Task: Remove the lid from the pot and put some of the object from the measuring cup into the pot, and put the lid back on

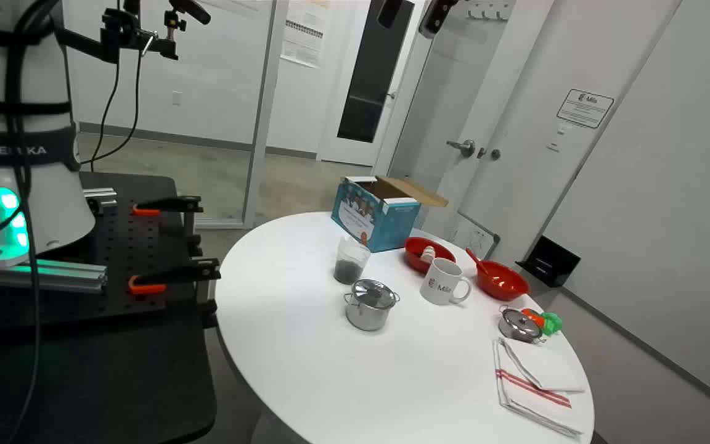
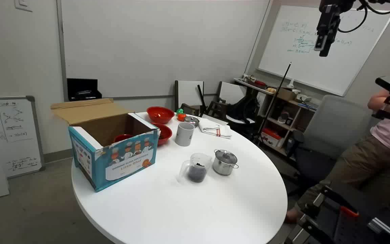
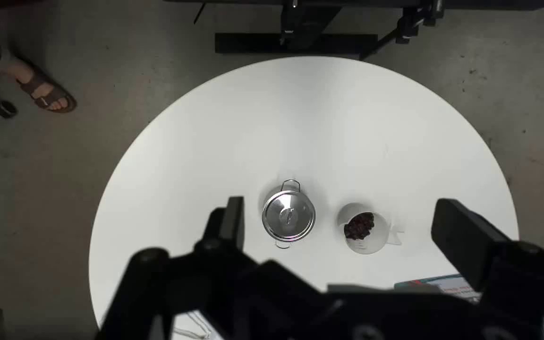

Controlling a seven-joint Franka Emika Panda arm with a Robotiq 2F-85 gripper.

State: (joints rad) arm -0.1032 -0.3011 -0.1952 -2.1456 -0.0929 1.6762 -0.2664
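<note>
The small silver pot (image 1: pixel 367 317) stands upright on the round white table, also in an exterior view (image 2: pixel 222 168). Its silver lid (image 1: pixel 374 293) with a central knob sits on top, also in an exterior view (image 2: pixel 226 156) and the wrist view (image 3: pixel 288 216). The clear measuring cup (image 1: pixel 351 258) stands upright beside the pot, also in an exterior view (image 2: pixel 199 166). It holds small dark pieces (image 3: pixel 360 225). My gripper (image 3: pixel 340 223) is wide open and empty, high above the table; its fingers also show in both exterior views (image 1: pixel 412 17) (image 2: pixel 321 51).
An open blue box (image 2: pixel 127 162) stands near the measuring cup. A white mug (image 1: pixel 444 282), red bowls (image 1: pixel 503 281) (image 1: pixel 418 262), another lidded silver pot (image 1: pixel 520 325), toy vegetables (image 1: pixel 551 323) and a folded towel (image 1: pixel 537 388) are farther along the table. A person (image 2: pixel 389 112) stands nearby.
</note>
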